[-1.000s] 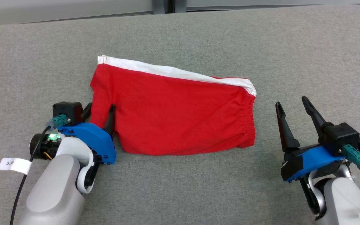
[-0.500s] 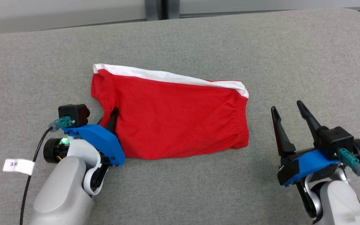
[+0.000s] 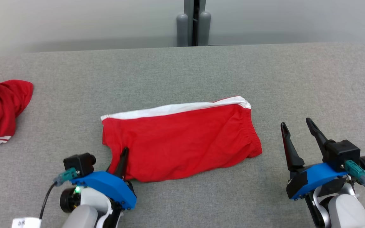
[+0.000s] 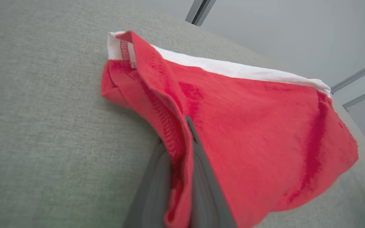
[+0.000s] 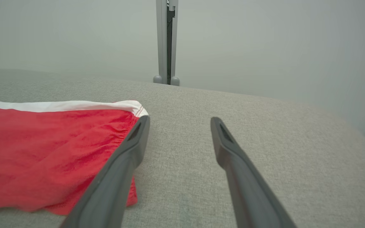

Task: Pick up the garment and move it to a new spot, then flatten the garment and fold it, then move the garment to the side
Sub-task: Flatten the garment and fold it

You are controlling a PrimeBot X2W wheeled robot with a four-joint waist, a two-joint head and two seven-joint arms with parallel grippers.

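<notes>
Shorts [image 3: 5,104], two pairs, are lying on grey upholstery [image 3: 182,72] by pale wall [image 3: 74,22]. Left gripper [image 3: 123,153] is clamping flat pair [image 3: 185,139]; right gripper [image 3: 296,123] is gaping.

We record one marking. A white tag [image 3: 25,223] hangs on the black cable [image 3: 45,200] beside the pale left forearm [image 3: 84,219], at the bottom edge of the head view. It carries small dark print: the numeral "3", followed by a second character that resembles "米". The tag is partly cut by the frame edge and the print is small, so we read the second character with reservation. Nothing further is legible to us.
</notes>
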